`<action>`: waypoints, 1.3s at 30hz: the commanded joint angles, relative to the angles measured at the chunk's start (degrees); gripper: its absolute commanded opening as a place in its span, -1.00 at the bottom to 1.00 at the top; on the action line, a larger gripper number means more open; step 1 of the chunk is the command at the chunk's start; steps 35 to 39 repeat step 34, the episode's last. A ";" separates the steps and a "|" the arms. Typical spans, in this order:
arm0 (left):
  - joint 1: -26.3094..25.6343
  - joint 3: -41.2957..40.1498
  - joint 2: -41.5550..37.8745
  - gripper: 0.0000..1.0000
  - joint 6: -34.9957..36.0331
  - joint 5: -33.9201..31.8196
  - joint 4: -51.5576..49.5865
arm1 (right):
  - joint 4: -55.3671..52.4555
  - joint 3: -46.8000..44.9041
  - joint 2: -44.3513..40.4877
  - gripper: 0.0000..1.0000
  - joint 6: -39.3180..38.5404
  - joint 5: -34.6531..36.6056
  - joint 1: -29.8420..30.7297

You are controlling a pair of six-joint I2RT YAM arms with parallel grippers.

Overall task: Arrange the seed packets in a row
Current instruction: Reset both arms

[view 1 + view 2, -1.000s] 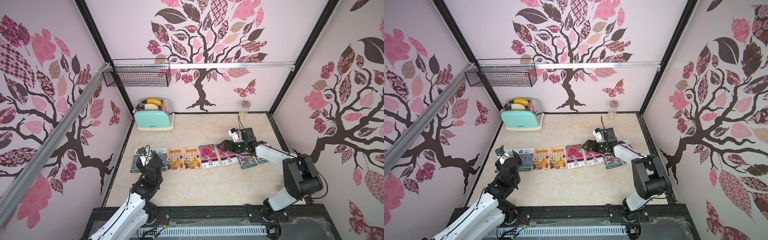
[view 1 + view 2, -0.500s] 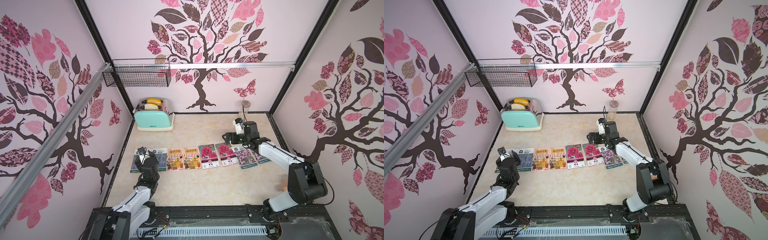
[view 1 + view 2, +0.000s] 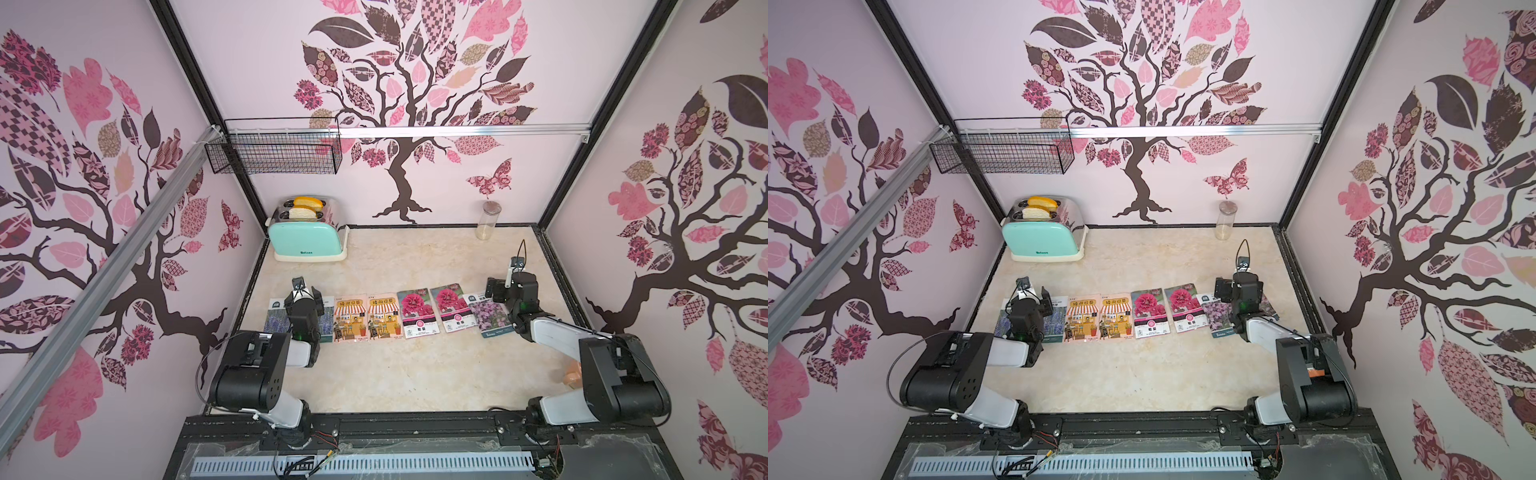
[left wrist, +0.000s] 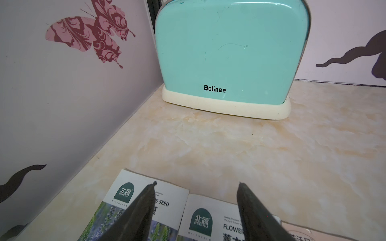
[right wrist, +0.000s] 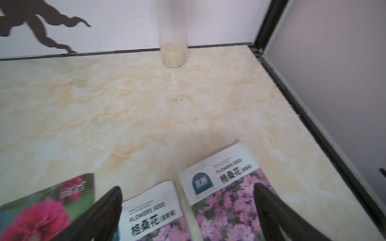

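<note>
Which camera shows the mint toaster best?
The left wrist view: the toaster is close, its Belinee lettering readable. Both top views show it whole but small, bread in its slots. The right wrist view misses it.

Toaster [image 4: 229,52]: brand "Belinee", black, low on mint front. Wall-side lavender seed packet [image 4: 167,217]: green badge "北蔬 BEISHU", plus "…S SEED", start covered. Next lavender seed packet [image 4: 208,225]: same badge, "FLOWER…", rest cut off. End lilac seed packet [image 5: 229,187] and inner lilac seed packet [image 5: 150,212]: "FLOWERS SEED", "格桑花", bracketed chars too blurred. Orange shop packets [image 3: 350,318]: red Chinese heading, too small to read. Magenta bloom packets [image 3: 417,313]: label txt illegible.
</note>
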 commanded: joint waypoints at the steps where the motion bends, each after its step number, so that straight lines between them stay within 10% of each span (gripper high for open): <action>1: 0.84 1.78 -1.19 0.27 0.72 5.55 -2.88 | 9.06 -2.71 -0.19 0.99 0.27 1.73 0.15; 3: 0.89 0.73 1.32 0.30 1.38 5.57 3.75 | 16.44 -6.96 -0.12 0.99 0.19 0.60 0.15; 5: 1.08 2.29 -0.81 0.94 0.38 5.42 -3.42 | 20.77 -9.35 0.71 0.99 0.70 1.32 0.15; 16: 1.87 2.55 -0.45 0.95 -0.37 6.09 -3.25 | 43.87 -17.69 8.18 0.99 -1.83 -2.50 0.37; 39: 2.08 2.81 -0.53 0.95 -0.38 6.44 -3.94 | 35.33 -15.18 6.08 0.99 -0.79 -3.64 -0.29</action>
